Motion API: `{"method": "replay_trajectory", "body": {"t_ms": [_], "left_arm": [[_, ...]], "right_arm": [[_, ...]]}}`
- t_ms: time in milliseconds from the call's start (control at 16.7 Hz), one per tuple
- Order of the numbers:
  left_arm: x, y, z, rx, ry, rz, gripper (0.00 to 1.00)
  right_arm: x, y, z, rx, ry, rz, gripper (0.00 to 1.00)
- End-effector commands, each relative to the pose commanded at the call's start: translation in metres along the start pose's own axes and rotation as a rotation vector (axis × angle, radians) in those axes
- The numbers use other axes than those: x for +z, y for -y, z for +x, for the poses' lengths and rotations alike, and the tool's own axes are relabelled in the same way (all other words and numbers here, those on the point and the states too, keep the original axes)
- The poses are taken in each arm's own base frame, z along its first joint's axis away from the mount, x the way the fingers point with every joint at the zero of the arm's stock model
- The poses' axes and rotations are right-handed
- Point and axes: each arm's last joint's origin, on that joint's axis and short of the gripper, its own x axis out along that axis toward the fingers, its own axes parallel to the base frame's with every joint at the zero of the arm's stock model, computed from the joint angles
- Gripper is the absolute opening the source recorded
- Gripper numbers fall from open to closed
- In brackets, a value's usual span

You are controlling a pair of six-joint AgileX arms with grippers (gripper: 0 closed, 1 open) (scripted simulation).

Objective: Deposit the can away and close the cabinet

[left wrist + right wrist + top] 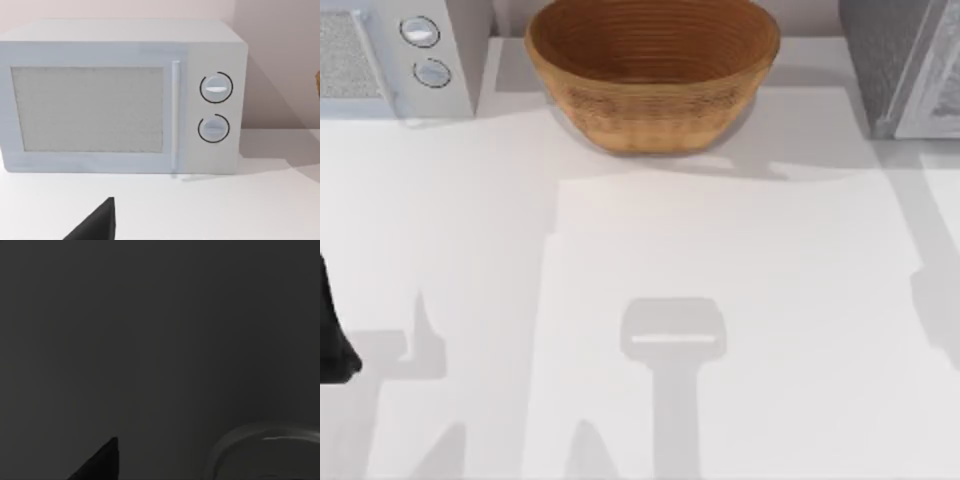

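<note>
The can's round rim shows at the lower right of the right wrist view. The cabinet [898, 62], grey with a lighter panel, stands at the table's back right corner, cut off by the edge of the top view. I cannot tell how its door stands. My left arm [330, 335] sits parked at the table's left edge. A dark tip of my left gripper [97, 225] pokes up in the left wrist view, facing the microwave from some distance and holding nothing that I can see. The right wrist view is dark.
A white microwave [390, 55] with two round knobs [216, 107] stands at the back left, its door shut. A large woven bowl [653, 70] sits at the back middle. The white table [650, 250] stretches forward from them.
</note>
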Motion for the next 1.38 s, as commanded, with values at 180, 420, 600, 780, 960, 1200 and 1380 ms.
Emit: {"method": "replay_trajectory", "body": {"t_ms": [180, 420, 600, 780, 960, 1200, 1380], "left_arm": [[0.0, 0.0, 0.0, 0.0, 0.0, 0.0, 1.0], [0.0, 0.0, 0.0, 0.0, 0.0, 0.0, 1.0], [0.0, 0.0, 0.0, 0.0, 0.0, 0.0, 1.0], [0.0, 0.0, 0.0, 0.0, 0.0, 0.0, 1.0], [0.0, 0.0, 0.0, 0.0, 0.0, 0.0, 1.0], [0.0, 0.0, 0.0, 0.0, 0.0, 0.0, 1.0], [0.0, 0.0, 0.0, 0.0, 0.0, 0.0, 1.0]], "right_arm": [[0.016, 0.003, -0.027, 0.017, 0.046, -0.011, 1.0], [0.037, 0.013, -0.094, 0.036, 0.132, -0.031, 1.0], [0.025, 0.022, -0.154, 0.042, 0.165, -0.046, 1.0], [-0.025, 0.029, -0.206, 0.043, 0.147, -0.055, 1.0], [-0.105, 0.035, -0.246, 0.039, 0.095, -0.056, 1.0], [-0.223, 0.04, -0.282, 0.028, 0.034, -0.043, 1.0], [-0.294, 0.042, -0.294, 0.016, 0.014, -0.027, 1.0]]}}
